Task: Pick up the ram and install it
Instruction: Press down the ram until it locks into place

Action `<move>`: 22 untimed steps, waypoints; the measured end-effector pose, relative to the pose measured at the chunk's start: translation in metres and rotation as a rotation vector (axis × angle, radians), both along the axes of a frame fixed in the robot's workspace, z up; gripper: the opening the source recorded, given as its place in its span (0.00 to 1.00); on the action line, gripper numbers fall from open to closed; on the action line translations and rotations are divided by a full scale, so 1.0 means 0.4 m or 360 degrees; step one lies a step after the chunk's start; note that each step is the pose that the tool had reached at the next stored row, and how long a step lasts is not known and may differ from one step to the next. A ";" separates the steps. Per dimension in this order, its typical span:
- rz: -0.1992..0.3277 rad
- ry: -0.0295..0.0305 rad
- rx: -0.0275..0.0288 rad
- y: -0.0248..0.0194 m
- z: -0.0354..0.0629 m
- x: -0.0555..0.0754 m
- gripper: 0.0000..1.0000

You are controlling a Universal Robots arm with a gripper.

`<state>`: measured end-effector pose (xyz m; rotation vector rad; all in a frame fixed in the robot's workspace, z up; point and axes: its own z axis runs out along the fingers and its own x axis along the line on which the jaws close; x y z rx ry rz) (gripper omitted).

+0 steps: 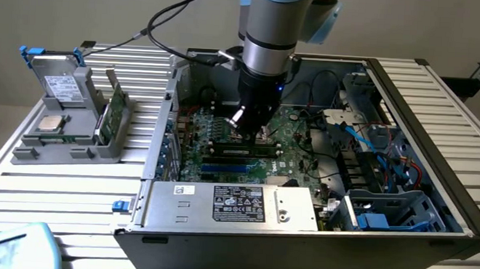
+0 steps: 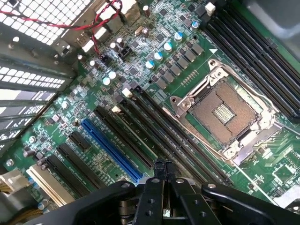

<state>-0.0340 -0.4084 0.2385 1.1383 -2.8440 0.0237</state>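
Pincer [image 2: 163, 165] pressed shut, holding nothing, above the motherboard [image 2: 187, 70] — exterior view shows the ram [image 1: 241, 150] seated.

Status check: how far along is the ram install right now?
Done: the long, narrow green ram stick already sits along a slot of the green motherboard. In hand: nothing; the black gripper is shut, tips right above the stick. Left: full seating, which I cannot confirm from here.

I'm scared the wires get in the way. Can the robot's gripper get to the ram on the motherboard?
Probably yes. The shut gripper hangs just above the ram lying along the motherboard slots. The case is open on top, and nothing crosses between them.
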 end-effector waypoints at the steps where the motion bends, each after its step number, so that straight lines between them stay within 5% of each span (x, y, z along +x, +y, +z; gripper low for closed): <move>1: -0.0020 0.00000 -0.00015 0.000 0.000 0.000 0.11; 22: -0.0449 0.00006 -0.00337 0.000 -0.002 0.000 0.11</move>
